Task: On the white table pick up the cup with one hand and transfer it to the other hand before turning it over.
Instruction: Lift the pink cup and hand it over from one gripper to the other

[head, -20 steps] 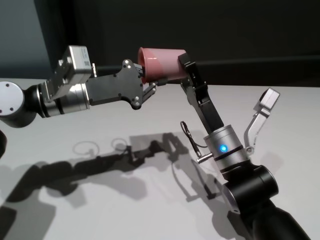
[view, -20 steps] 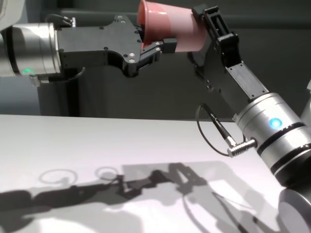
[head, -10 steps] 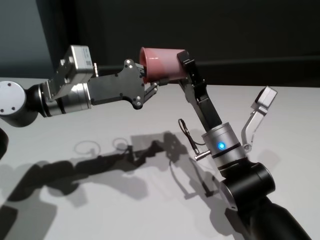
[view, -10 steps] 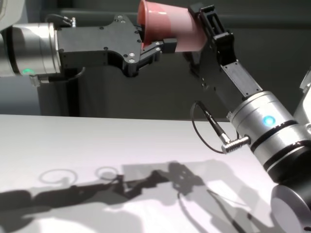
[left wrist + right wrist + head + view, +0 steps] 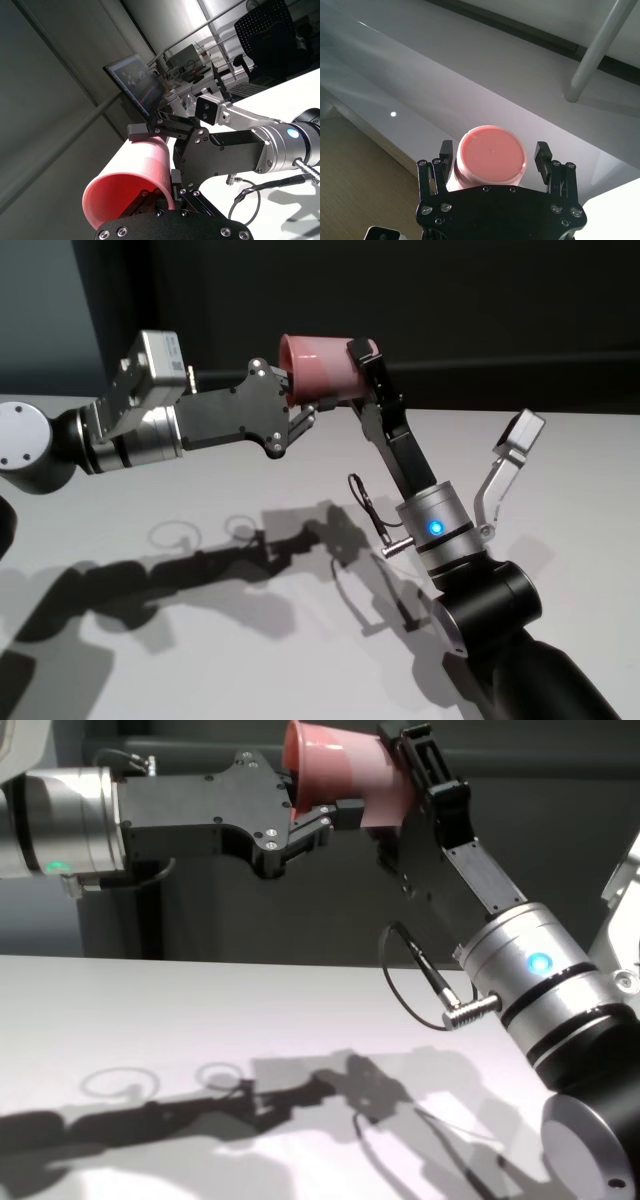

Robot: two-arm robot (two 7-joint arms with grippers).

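Observation:
The pink cup (image 5: 320, 370) lies on its side high above the white table (image 5: 200, 640), rim toward my left arm. My left gripper (image 5: 297, 410) is shut on the rim, one finger inside and one outside, as the left wrist view (image 5: 135, 170) shows. My right gripper (image 5: 362, 360) reaches up from the right and straddles the cup's base end. In the right wrist view its fingers (image 5: 446, 152) stand on both sides of the cup (image 5: 491, 155) with small gaps, so it is open. The cup also shows in the chest view (image 5: 345, 775).
Both arms cast shadows on the table (image 5: 150, 1020) below. A loose cable loop (image 5: 365, 510) hangs off the right wrist. A dark wall stands behind the table's far edge.
My right arm has shifted left and its open fingers have slid further along the cup from the base end. The left gripper and the cup have stayed still.

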